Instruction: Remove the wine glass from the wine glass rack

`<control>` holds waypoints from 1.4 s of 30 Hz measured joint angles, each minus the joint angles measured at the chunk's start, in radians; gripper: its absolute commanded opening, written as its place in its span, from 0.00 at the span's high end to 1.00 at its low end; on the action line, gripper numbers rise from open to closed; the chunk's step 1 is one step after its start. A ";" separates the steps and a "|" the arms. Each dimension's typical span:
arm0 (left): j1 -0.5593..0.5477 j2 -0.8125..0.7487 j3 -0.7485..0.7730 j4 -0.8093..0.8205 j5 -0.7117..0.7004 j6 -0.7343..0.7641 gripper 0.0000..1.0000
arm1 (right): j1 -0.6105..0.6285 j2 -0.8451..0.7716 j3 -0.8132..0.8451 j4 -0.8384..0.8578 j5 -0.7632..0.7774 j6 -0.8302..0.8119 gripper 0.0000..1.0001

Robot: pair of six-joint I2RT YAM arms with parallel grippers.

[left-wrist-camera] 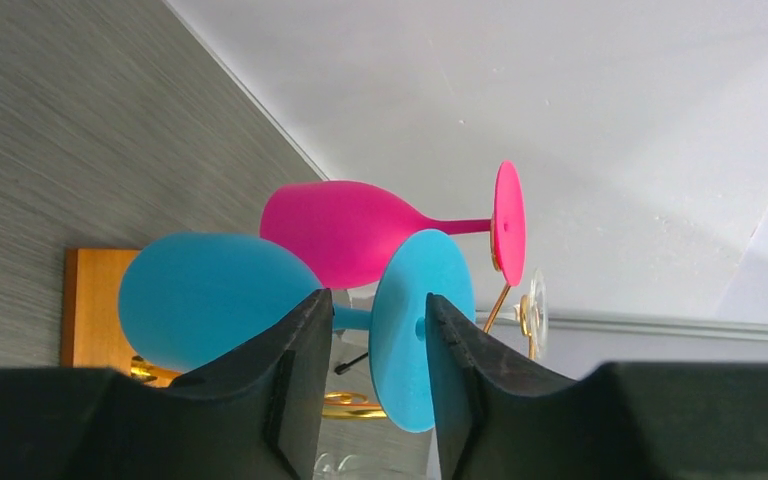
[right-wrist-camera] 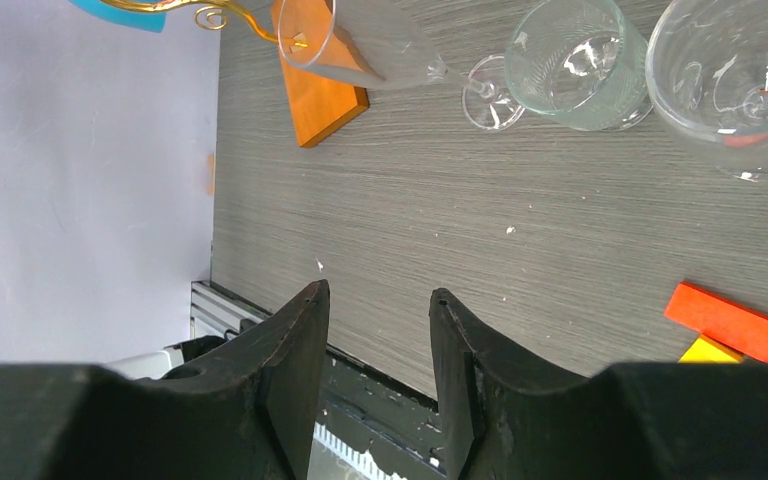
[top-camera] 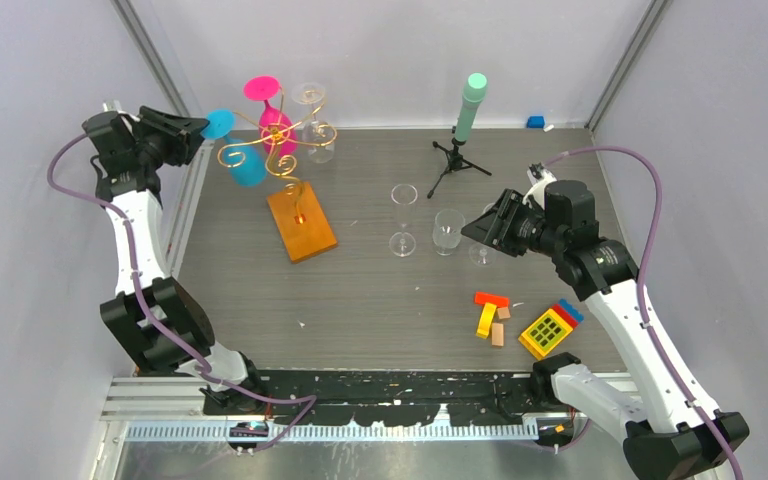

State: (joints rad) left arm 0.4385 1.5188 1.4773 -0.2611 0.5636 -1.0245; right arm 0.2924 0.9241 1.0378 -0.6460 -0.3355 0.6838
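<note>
The wine glass rack (top-camera: 282,142) is a gold scroll-wire stand on an orange wooden base (top-camera: 301,222) at the back left. A blue wine glass (top-camera: 248,168), a pink one (top-camera: 276,125) and a clear one (top-camera: 315,130) hang on it upside down. My left gripper (top-camera: 200,128) is at the blue glass's foot. In the left wrist view the blue foot disc (left-wrist-camera: 410,290) stands between the fingers of the left gripper (left-wrist-camera: 375,300): one finger lies against it and a gap shows on the stem side. My right gripper (right-wrist-camera: 378,290) hovers open and empty over the table.
A clear wine glass (top-camera: 403,215), a tumbler (top-camera: 448,230) and another clear glass (top-camera: 480,255) stand mid-table by my right gripper (top-camera: 475,228). A black tripod with a mint cylinder (top-camera: 465,130) stands at the back. Coloured blocks (top-camera: 492,315) and a yellow block toy (top-camera: 548,328) lie front right.
</note>
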 measured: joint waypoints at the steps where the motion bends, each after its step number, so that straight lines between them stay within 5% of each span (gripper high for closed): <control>1: 0.000 0.000 -0.006 0.008 0.010 -0.009 0.65 | 0.000 0.000 0.000 0.000 0.000 0.001 0.53; 8: 0.000 -0.001 -0.051 0.084 0.053 -0.072 0.99 | 0.000 -0.010 -0.001 0.002 0.026 0.006 0.55; 30: -0.001 -0.053 -0.093 0.258 0.042 -0.178 1.00 | 0.000 -0.034 -0.001 0.002 0.085 0.016 0.55; 42: -0.008 0.031 -0.092 0.373 0.159 -0.250 1.00 | 0.000 -0.026 -0.004 0.001 0.097 0.026 0.55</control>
State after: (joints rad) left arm 0.4309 1.5497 1.3849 0.1123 0.7223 -1.2747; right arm 0.2924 0.8986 1.0340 -0.6453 -0.2390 0.7101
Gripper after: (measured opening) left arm 0.020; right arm 0.449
